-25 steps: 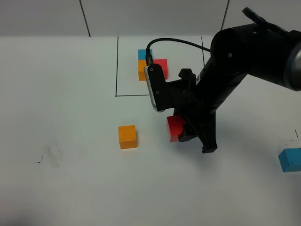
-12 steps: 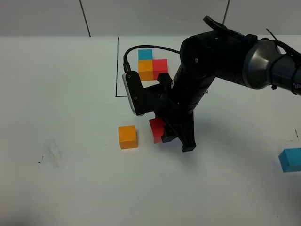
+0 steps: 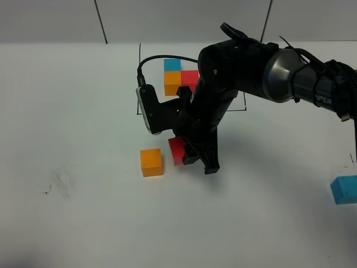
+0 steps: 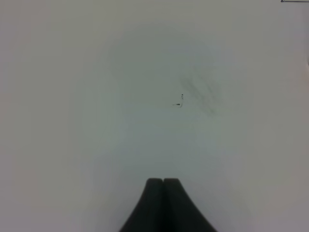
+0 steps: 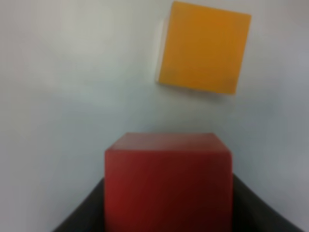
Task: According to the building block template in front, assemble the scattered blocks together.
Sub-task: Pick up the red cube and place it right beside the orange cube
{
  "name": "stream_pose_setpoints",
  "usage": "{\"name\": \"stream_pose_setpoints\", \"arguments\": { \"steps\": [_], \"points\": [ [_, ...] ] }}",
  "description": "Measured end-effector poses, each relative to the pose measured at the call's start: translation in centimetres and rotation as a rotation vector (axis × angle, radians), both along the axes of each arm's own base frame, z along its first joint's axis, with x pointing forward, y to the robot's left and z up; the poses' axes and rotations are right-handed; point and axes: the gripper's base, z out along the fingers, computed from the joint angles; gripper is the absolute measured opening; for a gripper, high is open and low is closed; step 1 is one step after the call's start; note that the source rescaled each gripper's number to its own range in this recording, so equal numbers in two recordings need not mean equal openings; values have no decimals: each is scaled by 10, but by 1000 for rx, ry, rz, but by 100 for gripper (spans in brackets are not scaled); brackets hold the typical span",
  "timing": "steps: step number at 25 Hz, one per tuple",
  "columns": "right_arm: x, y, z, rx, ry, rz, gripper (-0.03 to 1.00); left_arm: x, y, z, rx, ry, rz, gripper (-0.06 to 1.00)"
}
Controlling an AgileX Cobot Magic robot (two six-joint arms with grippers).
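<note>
White table (image 3: 83, 223). R gripper (image 3: 187, 156) clamped on red cube (image 3: 177, 151), near orange cube (image 3: 151, 162); blue cube (image 3: 343, 188) well apart. L gripper (image 4: 163, 203) pinched, empty. Risk: red bumps orange askew, mismatching template (image 3: 179, 79).

We see our black left gripper (image 4: 162, 181), its two tips pressed together with no gap, over a plain white matte tabletop (image 4: 72, 96). A faint grey smudge (image 4: 203, 92) marks it, with tiny dark specks (image 4: 180, 102) just beside.
</note>
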Motion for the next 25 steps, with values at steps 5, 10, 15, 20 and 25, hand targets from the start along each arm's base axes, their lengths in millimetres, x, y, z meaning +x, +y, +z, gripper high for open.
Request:
{"name": "stream_pose_setpoints", "arguments": {
  "steps": [5,10,15,20,25],
  "points": [
    [6,5,-5,0,1,1,47,0,0,0,0,0,0,0],
    [7,6,-7,0,3,4,47,0,0,0,0,0,0,0],
    [6,7,-7,16,11,-2,47,0,0,0,0,0,0,0],
    [6,8,-8,27,20,-2,47,0,0,0,0,0,0,0],
    [7,9,-16,20,38,-14,47,0,0,0,0,0,0,0]
  ]
}}
